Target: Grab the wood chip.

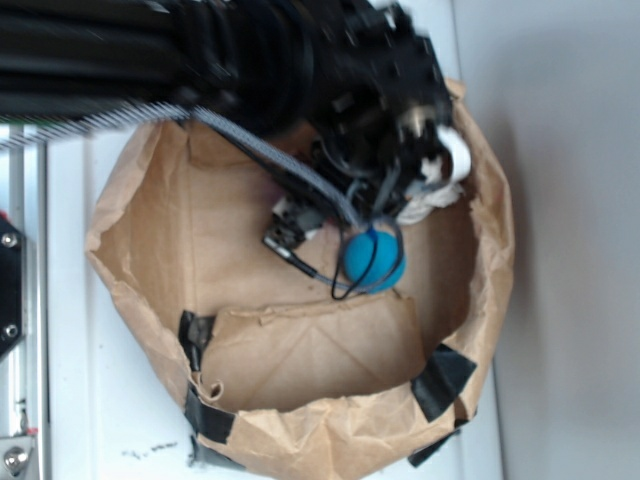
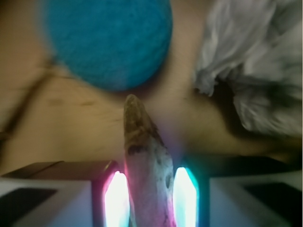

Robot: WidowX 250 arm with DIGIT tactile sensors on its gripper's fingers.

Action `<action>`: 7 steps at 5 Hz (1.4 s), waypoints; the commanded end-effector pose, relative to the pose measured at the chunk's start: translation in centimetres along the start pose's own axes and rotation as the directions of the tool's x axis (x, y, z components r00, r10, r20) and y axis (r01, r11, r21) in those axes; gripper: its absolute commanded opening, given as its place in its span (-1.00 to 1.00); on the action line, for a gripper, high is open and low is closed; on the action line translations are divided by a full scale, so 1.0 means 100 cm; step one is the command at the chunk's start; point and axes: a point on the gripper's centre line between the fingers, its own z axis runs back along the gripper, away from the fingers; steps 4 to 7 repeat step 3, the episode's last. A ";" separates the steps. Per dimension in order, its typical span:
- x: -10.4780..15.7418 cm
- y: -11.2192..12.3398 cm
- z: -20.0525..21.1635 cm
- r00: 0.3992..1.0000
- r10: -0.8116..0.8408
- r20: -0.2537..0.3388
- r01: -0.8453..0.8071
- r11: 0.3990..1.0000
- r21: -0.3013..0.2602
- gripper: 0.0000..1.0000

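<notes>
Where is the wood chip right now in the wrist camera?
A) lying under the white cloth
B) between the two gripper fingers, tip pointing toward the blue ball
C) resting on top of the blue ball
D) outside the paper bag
B: the wood chip sits between the lit fingers, its tip just short of the blue ball.

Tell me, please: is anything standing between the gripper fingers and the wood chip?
Nothing visible does. In the wrist view the wood chip lies directly between the two lit fingers of the gripper. The blue ball sits beyond its tip, and the white cloth is off to one side.
</notes>
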 end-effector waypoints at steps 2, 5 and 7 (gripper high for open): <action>-0.024 -0.022 0.088 0.863 0.505 -0.032 -0.503 0.850 -0.153 -1.00; -0.023 -0.025 0.085 0.853 0.522 -0.002 -0.518 0.846 -0.126 -1.00; -0.023 -0.025 0.085 0.853 0.522 -0.002 -0.518 0.846 -0.126 -1.00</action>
